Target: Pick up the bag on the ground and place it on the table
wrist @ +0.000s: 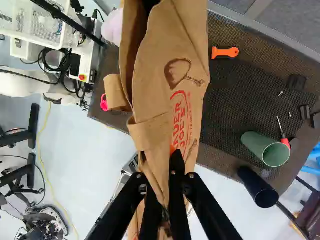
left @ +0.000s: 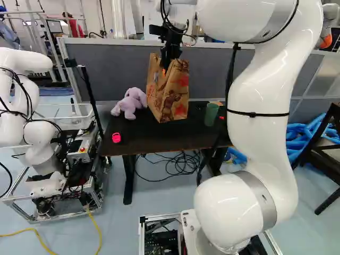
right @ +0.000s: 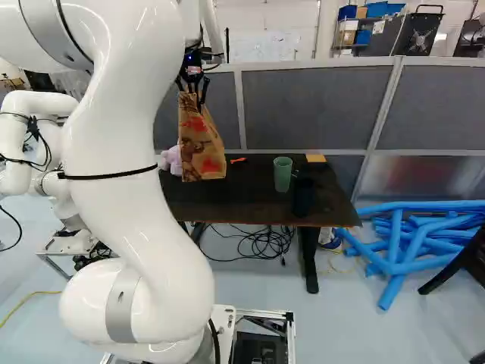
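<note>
The brown paper bag is upright over the dark table, beside a purple plush toy. My gripper is at the bag's top edge. In the right base view the bag is over the table's left part; whether its bottom touches the tabletop I cannot tell. The wrist view has the gripper shut on the bag's upper paper, which spreads out ahead of the fingers and hides part of the table.
On the table are the plush toy, a pink item, a green cup, a black cup, an orange tool and a screwdriver. A grey partition stands behind. Another robot is at the left.
</note>
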Available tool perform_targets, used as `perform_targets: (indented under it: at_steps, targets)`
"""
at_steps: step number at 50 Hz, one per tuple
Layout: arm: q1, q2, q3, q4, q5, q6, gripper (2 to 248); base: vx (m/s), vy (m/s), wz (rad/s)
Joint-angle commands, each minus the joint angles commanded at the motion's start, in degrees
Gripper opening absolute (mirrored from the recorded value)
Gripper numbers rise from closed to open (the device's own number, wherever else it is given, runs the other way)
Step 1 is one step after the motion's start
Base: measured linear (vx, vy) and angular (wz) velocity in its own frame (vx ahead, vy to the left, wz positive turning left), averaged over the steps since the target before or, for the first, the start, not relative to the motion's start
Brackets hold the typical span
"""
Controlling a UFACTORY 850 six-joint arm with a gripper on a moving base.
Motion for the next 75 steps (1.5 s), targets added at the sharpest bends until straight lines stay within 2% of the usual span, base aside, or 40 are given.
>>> perform_targets:
  at_steps: [46, 75]
  targets:
    - [0.0, -0.02, 0.01, 0.0, 0.0, 0.0, 21, 0.0, 0.0, 0.0]
    - [0.0, -2.56, 0.91, 0.0, 0.25, 0.0, 21, 0.0, 0.0, 0.0]
